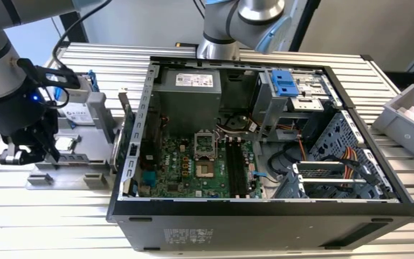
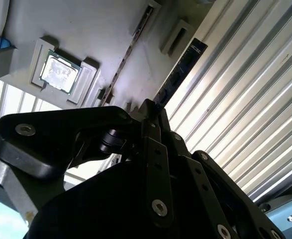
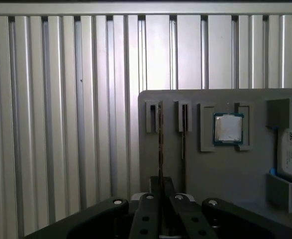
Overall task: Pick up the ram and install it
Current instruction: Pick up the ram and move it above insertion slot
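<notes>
Black gripper [image 3: 160, 183] linkage, first wrist view: the two fingers are drawn together on the near end of the ram [image 3: 160, 144], with only the board's thickness between them. The ram is seen edge-on. Its long axis runs away from the gripper, parallel to the slats of the aluminium table [image 3: 61, 124], and its far end lies at a slot bracket of the grey parts holder [image 3: 210, 169]. A second thin board [image 3: 184, 142] stands just beside it. Further along sit the square processor [image 3: 228, 128] and the hard drive [image 3: 291, 149], which carries a white printed label.

Second wrist view: the gripper [image 2: 149, 110] pinches the ram [image 2: 181, 69], seen here as a dark flat strip with a small pale label at its far end. It lies along the slats, with the processor [image 2: 59, 72] well apart.

Exterior view: the gripper [image 1: 28, 154] hangs over the parts holder [image 1: 49, 178] at the exterior view's left, beside the open computer case [image 1: 264, 226]. The power supply [image 1: 192, 81] carries a white label.
</notes>
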Tool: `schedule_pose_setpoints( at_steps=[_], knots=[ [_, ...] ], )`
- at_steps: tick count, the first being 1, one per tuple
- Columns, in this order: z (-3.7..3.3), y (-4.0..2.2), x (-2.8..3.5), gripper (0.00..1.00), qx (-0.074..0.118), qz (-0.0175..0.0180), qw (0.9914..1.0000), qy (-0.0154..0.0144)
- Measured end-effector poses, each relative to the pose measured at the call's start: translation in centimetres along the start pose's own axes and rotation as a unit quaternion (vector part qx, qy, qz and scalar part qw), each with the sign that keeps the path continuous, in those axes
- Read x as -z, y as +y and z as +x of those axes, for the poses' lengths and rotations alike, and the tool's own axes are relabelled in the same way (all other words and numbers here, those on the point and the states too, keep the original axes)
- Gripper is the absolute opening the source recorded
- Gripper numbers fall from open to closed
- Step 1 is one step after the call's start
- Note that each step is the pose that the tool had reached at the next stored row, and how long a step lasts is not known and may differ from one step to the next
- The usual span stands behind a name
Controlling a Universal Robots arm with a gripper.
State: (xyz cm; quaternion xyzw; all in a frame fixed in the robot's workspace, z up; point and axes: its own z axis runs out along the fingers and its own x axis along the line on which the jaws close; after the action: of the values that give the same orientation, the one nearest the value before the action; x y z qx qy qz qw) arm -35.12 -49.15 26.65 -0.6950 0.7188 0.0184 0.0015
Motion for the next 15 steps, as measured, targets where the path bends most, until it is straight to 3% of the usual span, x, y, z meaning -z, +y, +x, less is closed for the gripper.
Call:
schedule_pose_setpoints(
  at_steps=[15],
  knots=[
    [-0.06, 0.09, 2.21, 0.00, 0.000, 0.0000, 1.00000, 0.0000]
  ],
)
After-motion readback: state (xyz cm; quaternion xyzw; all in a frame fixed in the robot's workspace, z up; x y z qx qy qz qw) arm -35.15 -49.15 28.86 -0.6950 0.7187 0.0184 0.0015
